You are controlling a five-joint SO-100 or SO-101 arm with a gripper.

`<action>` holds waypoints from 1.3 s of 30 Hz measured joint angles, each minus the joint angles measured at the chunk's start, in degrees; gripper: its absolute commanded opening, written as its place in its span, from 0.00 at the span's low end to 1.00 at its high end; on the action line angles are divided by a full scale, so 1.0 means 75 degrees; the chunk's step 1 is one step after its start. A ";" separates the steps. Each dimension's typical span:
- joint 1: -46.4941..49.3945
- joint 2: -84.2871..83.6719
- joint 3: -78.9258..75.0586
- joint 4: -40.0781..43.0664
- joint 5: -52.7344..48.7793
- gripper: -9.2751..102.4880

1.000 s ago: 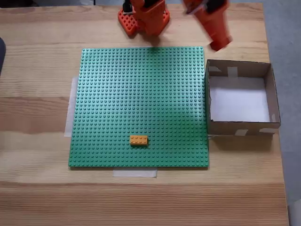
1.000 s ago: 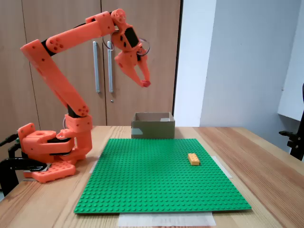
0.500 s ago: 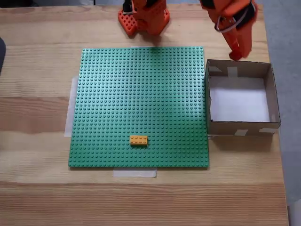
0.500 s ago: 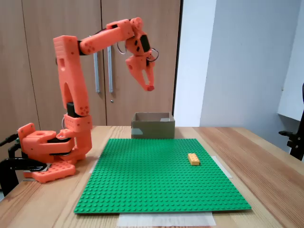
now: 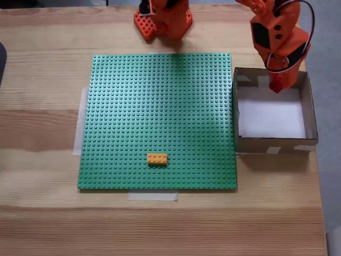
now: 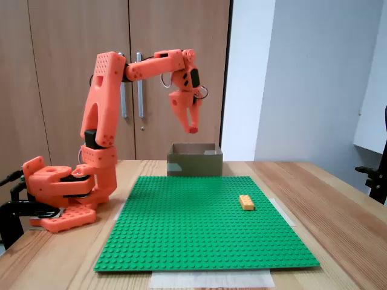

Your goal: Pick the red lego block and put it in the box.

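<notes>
My orange gripper (image 5: 277, 84) hangs above the back part of the box (image 5: 272, 144), pointing down. It is shut on the red lego block (image 5: 276, 88), which shows as a small red piece at its tips. From the side, the gripper (image 6: 191, 125) and the red lego block (image 6: 193, 129) are well above the rim of the brown cardboard box (image 6: 193, 164). The box's white bottom (image 5: 272, 117) holds nothing.
A yellow-orange brick (image 5: 156, 158) sits on the green baseplate (image 5: 160, 101) near its front edge, and the same brick (image 6: 246, 202) and baseplate (image 6: 199, 229) show from the side. The arm's base (image 5: 162, 18) stands behind the plate. The box is just right of the plate.
The arm has swung right and forward, carrying the red block from behind the plate's back right corner to above the box. The gripper has also come lower.
</notes>
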 measured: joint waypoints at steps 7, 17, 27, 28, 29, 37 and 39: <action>-0.0105 -0.0516 0.0211 -0.0258 0.0094 0.07; -0.0129 -0.0551 0.1934 -0.1641 -0.0035 0.07; -0.0047 -0.1148 0.2695 -0.3363 -0.0469 0.07; -0.0059 -0.1242 0.2695 -0.3434 -0.0516 0.07; -0.0059 -0.1348 0.2695 -0.3516 -0.0574 0.07; 0.0141 -0.1535 0.2695 -0.3832 -0.0668 0.07; 0.0117 -0.1547 0.2695 -0.3867 -0.0715 0.07</action>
